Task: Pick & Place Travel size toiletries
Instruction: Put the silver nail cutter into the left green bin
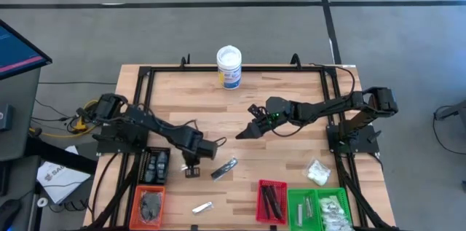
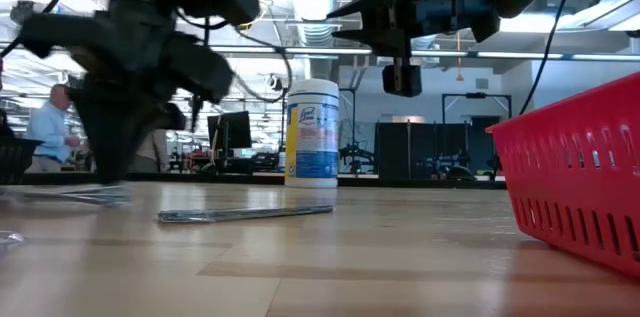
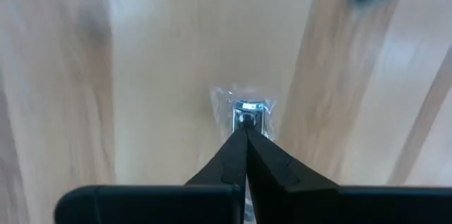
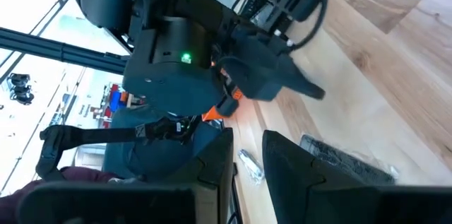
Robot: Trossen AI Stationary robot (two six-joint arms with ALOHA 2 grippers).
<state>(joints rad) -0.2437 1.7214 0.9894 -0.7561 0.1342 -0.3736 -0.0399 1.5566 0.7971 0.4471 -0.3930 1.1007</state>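
My left gripper (image 1: 193, 171) points straight down over the table's near left part, shut on a small clear packet with a silvery item (image 3: 244, 113). A longer silvery packet (image 1: 223, 168) lies flat just to its right, and another small one (image 1: 202, 207) lies nearer the front edge. Clear packets with white contents (image 1: 317, 173) lie on the table at the right. My right gripper (image 1: 242, 135) hangs above the table's middle, pointing toward the left arm. Its fingers (image 4: 282, 160) stand a little apart with nothing between them. My left gripper pinches the clear packet between its shut fingertips (image 3: 247, 139), near one end (image 3: 245, 121). The fingers come from above, pointing down. The packet lies about level across the tips. I cannot tell whether it touches the wood.
An orange tray (image 1: 151, 205) sits at the near left with a black holder (image 1: 154, 165) behind it. A red tray (image 1: 271, 202) and a green tray (image 1: 320, 209) sit at the near right. A white tub with a blue label (image 1: 228, 67) stands at the far edge. Black frame rails border the table.
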